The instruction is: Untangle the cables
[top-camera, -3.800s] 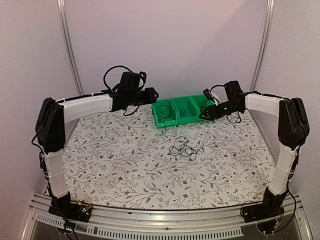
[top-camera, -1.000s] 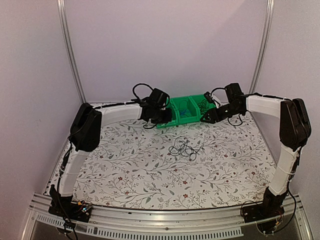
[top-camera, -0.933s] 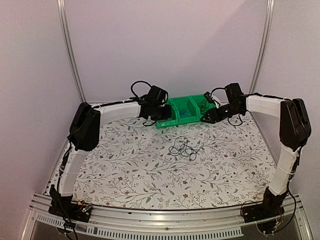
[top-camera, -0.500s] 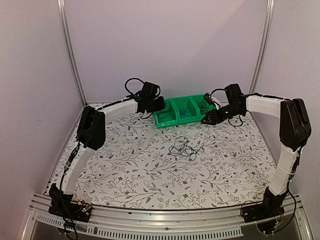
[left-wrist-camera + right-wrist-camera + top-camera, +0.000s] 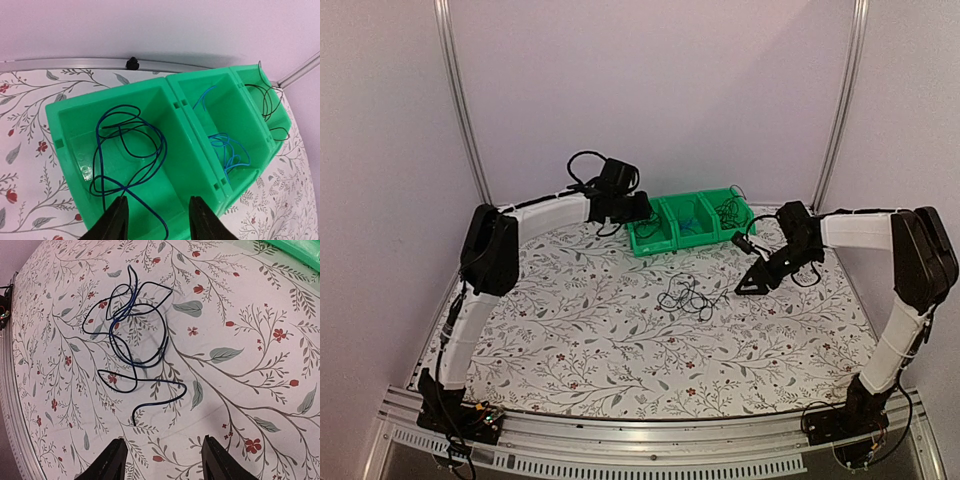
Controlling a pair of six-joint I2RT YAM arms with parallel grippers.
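As it lies loose in the middle of the flowery table cover (image 5: 570, 330), the small tangle of thin dark cables (image 5: 685, 298) touches neither gripper. The right gripper (image 5: 167, 460) hangs at its 3 o'clock, fingers spread. At 12 o'clock sit three joined green plastic bins (image 5: 655, 243) holding thin wires (image 5: 99, 160). The left gripper (image 5: 156, 220) hovers over the leftmost, fingers spread.

Robot lab booth: aluminium frame posts (image 5: 458, 90), plain lilac walls (image 5: 650, 90).
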